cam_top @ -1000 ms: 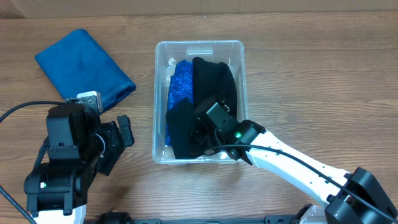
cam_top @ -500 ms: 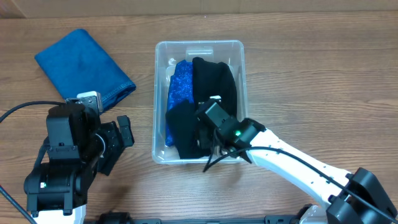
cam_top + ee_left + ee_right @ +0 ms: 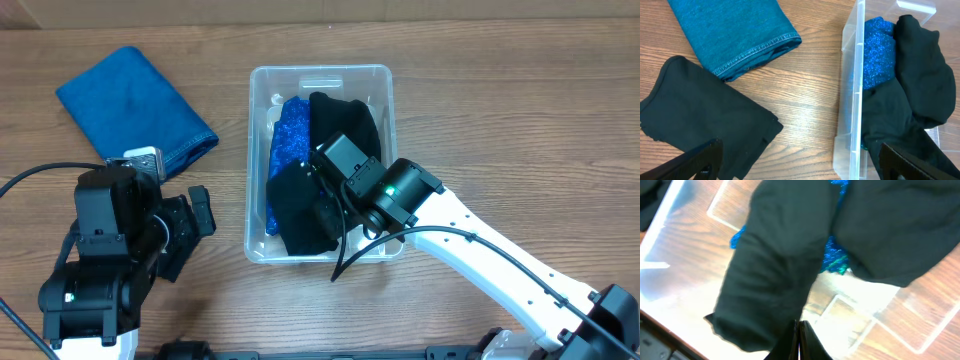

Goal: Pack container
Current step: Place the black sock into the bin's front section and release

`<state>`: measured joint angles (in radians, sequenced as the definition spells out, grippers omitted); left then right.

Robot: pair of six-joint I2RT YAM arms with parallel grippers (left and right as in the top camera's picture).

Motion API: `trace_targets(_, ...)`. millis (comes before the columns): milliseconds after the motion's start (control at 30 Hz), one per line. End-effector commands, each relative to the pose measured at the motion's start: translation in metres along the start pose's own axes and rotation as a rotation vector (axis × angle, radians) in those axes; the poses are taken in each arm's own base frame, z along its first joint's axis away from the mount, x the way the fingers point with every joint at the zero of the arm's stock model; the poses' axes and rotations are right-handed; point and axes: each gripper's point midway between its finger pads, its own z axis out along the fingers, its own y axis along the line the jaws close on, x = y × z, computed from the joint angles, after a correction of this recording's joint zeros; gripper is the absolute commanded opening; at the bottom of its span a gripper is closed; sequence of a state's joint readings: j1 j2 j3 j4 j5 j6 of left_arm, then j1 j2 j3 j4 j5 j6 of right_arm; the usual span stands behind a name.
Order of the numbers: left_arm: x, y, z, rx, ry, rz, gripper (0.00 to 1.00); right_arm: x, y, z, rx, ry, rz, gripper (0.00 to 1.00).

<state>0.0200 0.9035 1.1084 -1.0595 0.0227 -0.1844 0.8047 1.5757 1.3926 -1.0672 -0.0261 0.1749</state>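
Right hand [image 3: 799,332] is above the container [image 3: 320,72], tips closed together over the black cloths [image 3: 345,135]; cannot tell whether a fold is nipped. Container sits mid-tabletop [image 3: 520,120], long axis running away from the robot. A sparkly blue cloth [image 3: 290,135] lies along its left wall. Not yet packed: folded blue cloth [image 3: 135,105] at far left, long axis diagonal, and loose black cloth [image 3: 705,120] just under the left hand [image 3: 800,157], whose fingers are spread wide. Judgement: left arm is nearer both, with the container to its right.
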Motion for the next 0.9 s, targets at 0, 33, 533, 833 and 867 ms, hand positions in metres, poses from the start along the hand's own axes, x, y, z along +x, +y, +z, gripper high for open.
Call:
trace_targets(0, -0.007, -0.002, -0.006, 0.008, -0.023, -0.006, 1.00, 0.006, 0.025, -0.005, -0.151, 0.023, -0.053, 0.04)
trace_targets(33, -0.007, -0.002, -0.006, 0.008, -0.023, -0.006, 1.00, 0.009, 0.028, -0.003, -0.168, 0.033, -0.061, 0.04)
trace_targets(533, -0.007, -0.002, -0.006, 0.008, -0.022, -0.006, 1.00, 0.060, 0.039, 0.107, -0.296, 0.316, -0.250, 0.04)
trace_targets(833, -0.006, -0.002, -0.006, 0.007, -0.019, -0.006, 1.00, 0.027, 0.016, 0.090, -0.118, 0.249, -0.221, 0.16)
trace_targets(867, -0.006, -0.002, -0.006, 0.007, -0.019, -0.006, 1.00, 0.012, 0.011, 0.077, -0.084, 0.207, -0.205, 0.19)
